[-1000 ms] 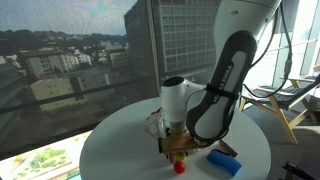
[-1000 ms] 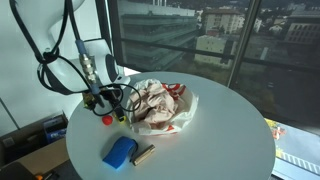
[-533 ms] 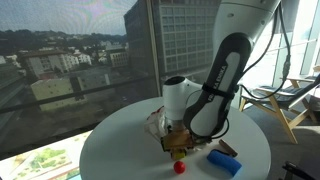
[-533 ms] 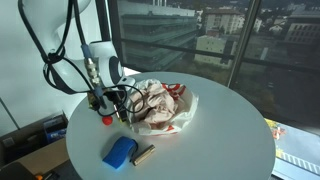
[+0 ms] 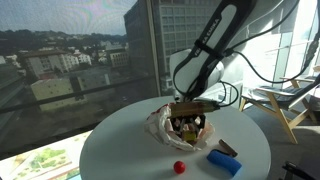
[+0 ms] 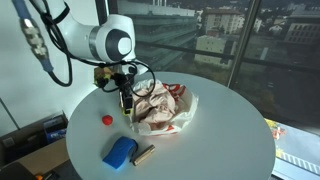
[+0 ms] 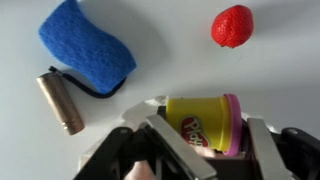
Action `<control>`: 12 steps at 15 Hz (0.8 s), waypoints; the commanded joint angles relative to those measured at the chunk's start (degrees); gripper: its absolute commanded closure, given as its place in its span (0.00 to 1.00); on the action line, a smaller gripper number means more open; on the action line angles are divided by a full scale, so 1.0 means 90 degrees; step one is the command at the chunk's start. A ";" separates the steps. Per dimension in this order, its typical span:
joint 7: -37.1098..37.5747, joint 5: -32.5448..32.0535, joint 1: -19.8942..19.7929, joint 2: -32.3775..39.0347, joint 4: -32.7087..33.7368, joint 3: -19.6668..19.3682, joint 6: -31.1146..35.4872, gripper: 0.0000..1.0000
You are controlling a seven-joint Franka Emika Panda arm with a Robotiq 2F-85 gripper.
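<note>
My gripper (image 7: 214,138) is shut on a yellow Play-Doh tub (image 7: 200,120) with a pink lid, held sideways between the fingers. In both exterior views the gripper (image 5: 188,124) (image 6: 128,100) hangs above the round white table (image 5: 120,150), next to a crumpled white and red bag (image 6: 165,105). A small red strawberry (image 7: 232,25) lies on the table below the gripper and also shows in both exterior views (image 5: 179,167) (image 6: 107,119).
A blue sponge (image 7: 87,48) (image 6: 119,152) (image 5: 223,162) and a brown cylinder (image 7: 61,101) (image 6: 143,155) lie near the table's edge. Large windows stand behind the table. A chair (image 5: 285,105) is off to one side.
The gripper has risen from the table beside the red strawberry and moved towards the crumpled bag, carrying the tub. The red strawberry stays on the table.
</note>
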 commanded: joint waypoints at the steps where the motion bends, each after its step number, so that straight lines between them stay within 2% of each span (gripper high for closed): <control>1: -0.0538 0.0470 -0.0182 -0.0785 -0.0008 -0.0293 -0.1307 0.68; 5: -0.0458 0.0360 -0.0367 -0.0649 0.0283 -0.0592 -0.1557 0.68; 12: -0.0425 0.0275 -0.0278 0.0156 0.0754 -0.0655 -0.1349 0.68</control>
